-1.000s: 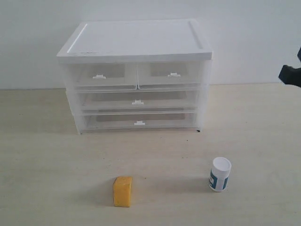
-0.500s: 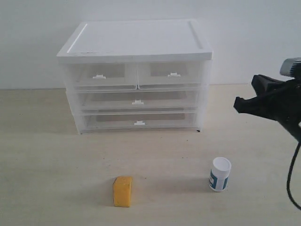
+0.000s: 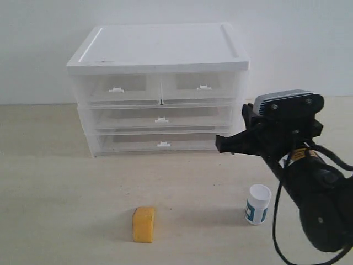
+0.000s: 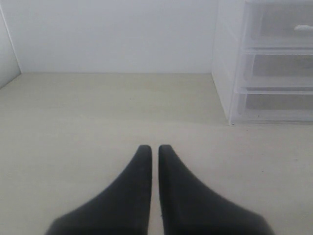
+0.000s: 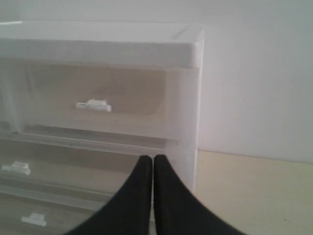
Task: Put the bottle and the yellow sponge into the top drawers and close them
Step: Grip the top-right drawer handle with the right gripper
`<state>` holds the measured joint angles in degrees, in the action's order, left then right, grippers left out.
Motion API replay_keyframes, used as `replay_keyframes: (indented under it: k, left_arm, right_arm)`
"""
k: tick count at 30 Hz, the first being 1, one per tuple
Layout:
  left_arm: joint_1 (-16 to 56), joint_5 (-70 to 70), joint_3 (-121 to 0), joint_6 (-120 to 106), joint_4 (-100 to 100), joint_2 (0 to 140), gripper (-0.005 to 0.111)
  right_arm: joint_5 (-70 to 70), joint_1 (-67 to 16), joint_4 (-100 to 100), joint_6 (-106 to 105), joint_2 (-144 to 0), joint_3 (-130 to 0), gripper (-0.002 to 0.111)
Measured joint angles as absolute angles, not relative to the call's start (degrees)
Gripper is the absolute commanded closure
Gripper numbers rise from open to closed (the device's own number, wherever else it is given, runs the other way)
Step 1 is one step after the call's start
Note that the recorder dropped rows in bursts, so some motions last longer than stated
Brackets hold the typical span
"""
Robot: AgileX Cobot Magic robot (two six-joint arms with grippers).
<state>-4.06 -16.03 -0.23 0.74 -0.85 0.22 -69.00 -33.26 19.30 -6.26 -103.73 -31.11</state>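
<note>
We see our right gripper (image 3: 219,144) pinched together and empty, near the right front corner of the cabinet (image 3: 160,49). The left gripper (image 4: 154,148) is likewise closed on nothing (above the bare table (image 4: 73,122)). The bottle (image 3: 257,204) stands upright on the table, and the yellow sponge (image 3: 144,224) lies well to its left. Both top drawers (image 3: 118,88) are pushed in.

Left gripper (image 4: 154,149) pinched together, tips nearly touching, low over the pale table (image 4: 73,112). Cabinet (image 4: 223,58) corner ahead, off to one side, w/ 3 clear drawer fronts stacked. Top drawer (image 4: 276,24) has a white handle (image 4: 303,28). Plain wall (image 4: 112,34) behind.
</note>
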Motion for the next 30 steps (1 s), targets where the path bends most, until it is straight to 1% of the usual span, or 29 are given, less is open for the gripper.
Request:
replay_keyframes:
  k: [9,15,16,18,21,23,25,26,27,30]
  left_arm:
    - [-4.1,-16.0,-0.2,0.7,-0.8,0.2,0.102]
    - [-4.1,-16.0,-0.2,0.7,-0.8,0.2,0.102]
    - [-4.1,-16.0,-0.2,0.7,-0.8,0.2,0.102]
    - [-4.1,-16.0,-0.2,0.7,-0.8,0.2,0.102]
    - [-4.1,-16.0,-0.2,0.7,-0.8,0.2,0.102]
    - [-4.1,-16.0,-0.2,0.7,-0.8,0.2,0.102]
    - [-4.1,-16.0,-0.2,0.7,-0.8,0.2,0.102]
    - [-4.1,-16.0,-0.2,0.7,-0.8,0.2,0.102]
    - [-4.1,-16.0,-0.2,0.7,-0.8,0.2,0.102]
    - [-4.1,-16.0,-0.2,0.7,-0.8,0.2,0.102]
  right_arm:
    - [-69.4,-40.4,27.6,-8.7,-109.5,-38.7,0.108]
    - [-69.4,-41.1,30.5,-8.3,-112.7,-43.3,0.107]
    - [-69.4,-41.1,30.8,-8.2,-113.0,-43.7,0.105]
    - [-69.4,-41.1,31.2,-8.1,-113.4,-44.5,0.096]
    - [-69.4,-41.1,31.4,-7.9,-113.5,-45.4,0.072]
    - [-69.4,-41.1,31.4,-7.9,-113.5,-46.0,0.054]
    - [-69.4,-41.1,31.4,-7.9,-113.5,-46.7,0.04]
    - [-69.4,-41.1,31.4,-7.9,-113.5,-47.0,0.036]
    - [-69.4,-41.1,31.4,-7.9,-113.5,-47.5,0.036]
    - [-69.4,-41.1,31.5,-9.2,-113.7,-49.1,0.038]
